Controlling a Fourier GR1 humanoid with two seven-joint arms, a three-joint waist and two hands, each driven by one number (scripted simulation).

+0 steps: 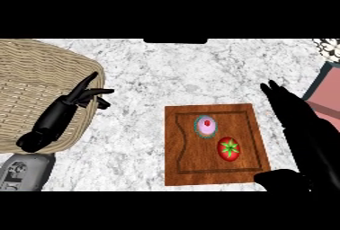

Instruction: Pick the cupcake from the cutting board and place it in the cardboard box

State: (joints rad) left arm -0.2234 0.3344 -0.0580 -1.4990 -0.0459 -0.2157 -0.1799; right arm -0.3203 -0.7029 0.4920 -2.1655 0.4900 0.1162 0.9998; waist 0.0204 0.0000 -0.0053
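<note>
Right hand (304, 132) sits nearest the lens, entering from the lower right edge; fingers (279, 96) straight and close together, pointing away from the robot, thumb spread out to the left over the lower right corner of the cutting board (192, 157). It holds nothing. Cupcake (206, 126): upright on the board, in the upper middle of the recessed area, pink top with a red dot, teal wrapper showing round the rim. It is untouched, with bare wood between it and the right hand. Tomato (228, 149), red with a green star-shaped calyx, lies just beside the cupcake, nearer the robot and slightly to the right; touching or not, cannot tell. Board is brown wood with a groove running round its border, lying flat on the white-grey marbled surface (166, 72). Cardboard box (325, 94) – pinkish sides, only partly in view – stands at the right edge, beyond the right hand, which covers part of it; its interior cannot be made out. Left hand (58, 116) hangs well apart on the other side, over the near right rim of a woven wicker basket (33, 81); fingers relaxed and splayed, nothing in them, grey forearm (23, 173) showing at the lower left corner. Speckled black-and-white object (329, 47) at the top right corner – cut off by the frame, identity cannot be told.
</note>
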